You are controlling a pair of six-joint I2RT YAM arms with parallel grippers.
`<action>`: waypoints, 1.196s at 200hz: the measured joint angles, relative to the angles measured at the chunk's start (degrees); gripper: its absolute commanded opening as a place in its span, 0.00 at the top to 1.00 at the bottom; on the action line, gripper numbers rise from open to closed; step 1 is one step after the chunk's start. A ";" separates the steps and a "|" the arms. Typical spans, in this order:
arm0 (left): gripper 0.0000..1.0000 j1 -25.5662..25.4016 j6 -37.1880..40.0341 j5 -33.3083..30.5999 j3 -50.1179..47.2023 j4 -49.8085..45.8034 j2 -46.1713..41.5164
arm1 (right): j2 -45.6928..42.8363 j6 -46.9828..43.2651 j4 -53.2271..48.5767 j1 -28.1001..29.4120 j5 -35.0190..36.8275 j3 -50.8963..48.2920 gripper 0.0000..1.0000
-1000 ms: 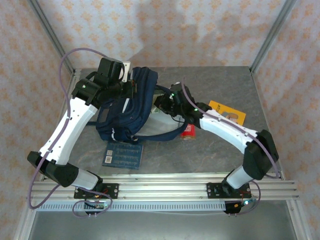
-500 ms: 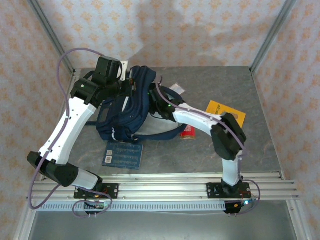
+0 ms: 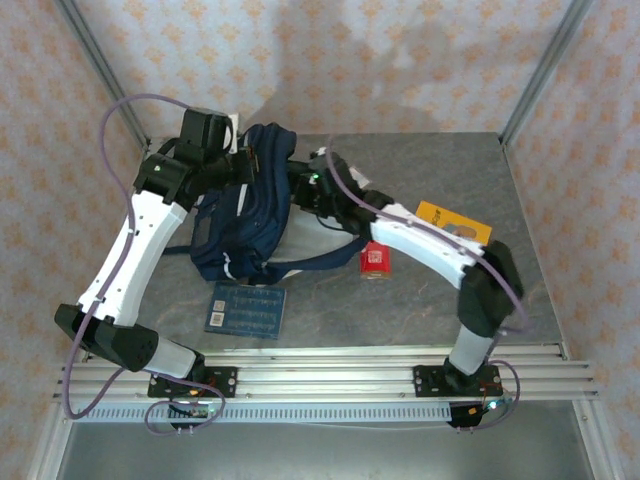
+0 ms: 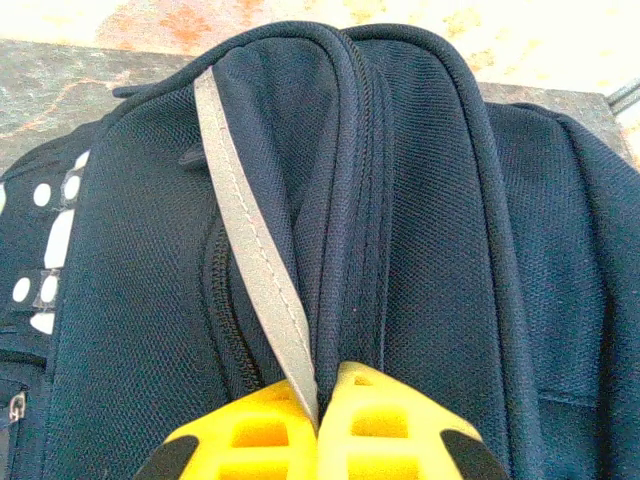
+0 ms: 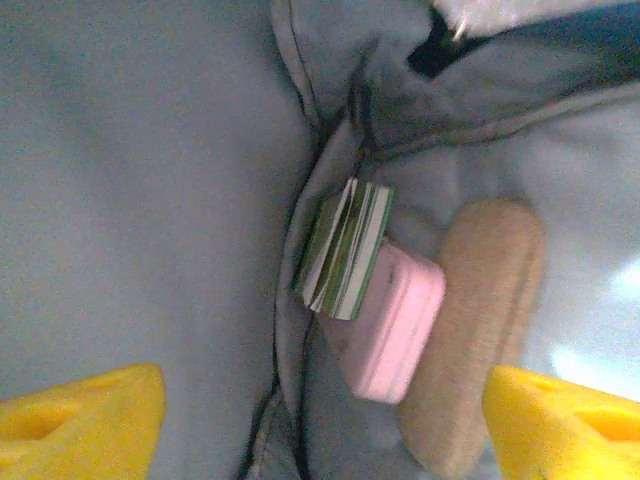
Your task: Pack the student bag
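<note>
The student bag, a large navy blue fabric backpack with grey reflective stripes [image 3: 245,215], lies on the mottled grey desk [image 3: 420,300], left of centre in the upper half of the top view. Its long axis runs from the upper middle of that frame down towards the lower left. Its top end points at the far edge of the desk, and its mouth gapes to the right of the frame, towards my right arm.

My left jaws are pressed together on the bag's upper edge. In the left wrist view my yellow fingertips [image 4: 250,440] pinch the grey reflective stripe [image 4: 240,220] and the fold of fabric beside it, at the bottom centre of the frame, which I judge holds the mouth up.

My right jaws are spread wide inside the mouth and grip nothing. The right wrist view shows one yellow fingertip [image 5: 85,420] at lower left and the other at lower right. Between and beyond them, against the pale blue lining [image 5: 150,200], lie a green-and-white stack of cards [image 5: 345,250], a pink rectangular case [image 5: 395,325] touching it, and a tan oblong pouch [image 5: 485,330] beside that.

So the way out for my right jaws is back along the mouth, rightwards in the top view. A small red box [image 3: 375,258] and an orange-yellow booklet [image 3: 455,225] sit on the desk just beyond.
</note>
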 measured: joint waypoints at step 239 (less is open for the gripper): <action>0.50 6.91 -2.40 0.44 -12.50 11.41 10.40 | -5.14 -10.67 -26.23 -15.96 11.21 -17.57 1.00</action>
